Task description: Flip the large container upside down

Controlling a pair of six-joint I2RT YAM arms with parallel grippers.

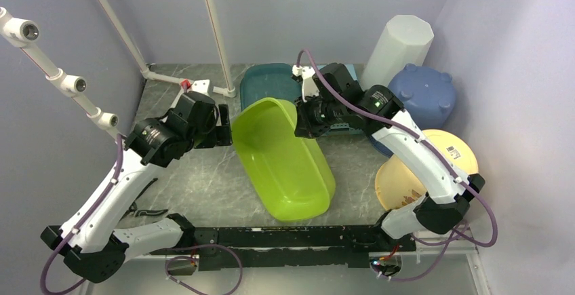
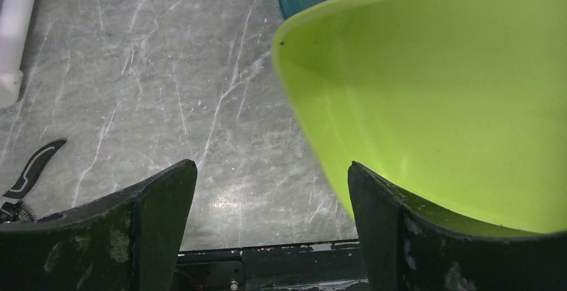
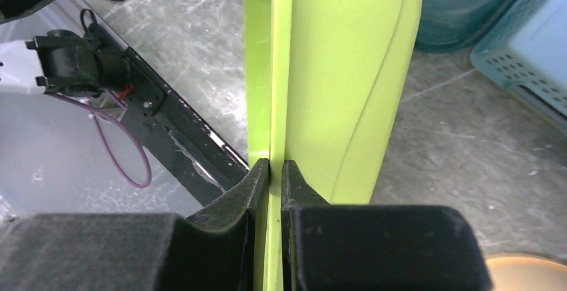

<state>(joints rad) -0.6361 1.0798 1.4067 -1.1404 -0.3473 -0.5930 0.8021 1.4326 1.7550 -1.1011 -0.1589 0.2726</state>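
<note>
The large lime-green container [image 1: 285, 163] is tilted up on the table's middle, its opening facing left and up. My right gripper [image 1: 303, 120] is shut on its far right rim; in the right wrist view the rim [image 3: 271, 70] runs between the closed fingers [image 3: 231, 201]. My left gripper [image 1: 227, 129] is open and empty just left of the container's far left rim. In the left wrist view the container's inside [image 2: 441, 97] fills the right, next to my right finger [image 2: 381, 211].
A teal tub [image 1: 271, 78] and a light-blue basket [image 3: 528, 57] lie behind the container. A white tall bin [image 1: 400, 47], a blue bowl [image 1: 424, 95] and a yellow bowl [image 1: 427, 173] stand at the right. A white pipe frame [image 1: 176, 81] is at the back left.
</note>
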